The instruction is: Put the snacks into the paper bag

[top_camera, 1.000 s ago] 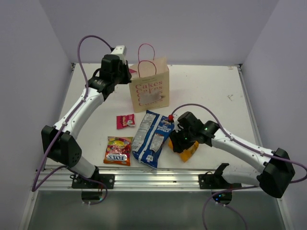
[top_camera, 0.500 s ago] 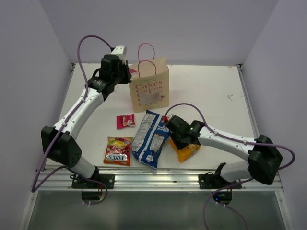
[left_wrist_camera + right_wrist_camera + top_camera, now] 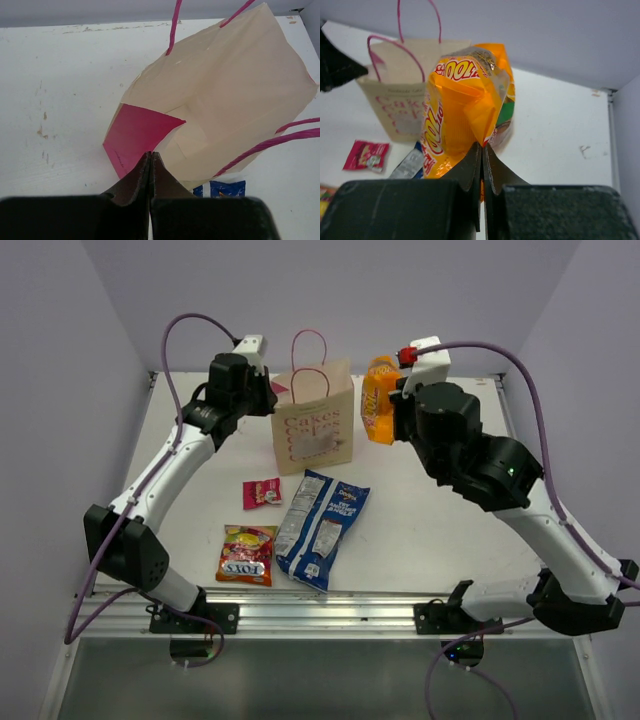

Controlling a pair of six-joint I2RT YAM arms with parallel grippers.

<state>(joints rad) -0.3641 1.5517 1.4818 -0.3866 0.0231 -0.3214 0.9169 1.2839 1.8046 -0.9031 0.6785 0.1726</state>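
My right gripper was clamped shut on an edge of the orange-yellow foil snack packet. I held the packet with its long axis roughly upright, just beside the right upper corner of the tan kraft-paper bag, so the bag's mouth lay to my left. My left gripper, the nearer to the bag, was pinched on its pink side fold. A second earlier my right gripper had been low at the table beside the long blue-white foil bag, the packet lying there.
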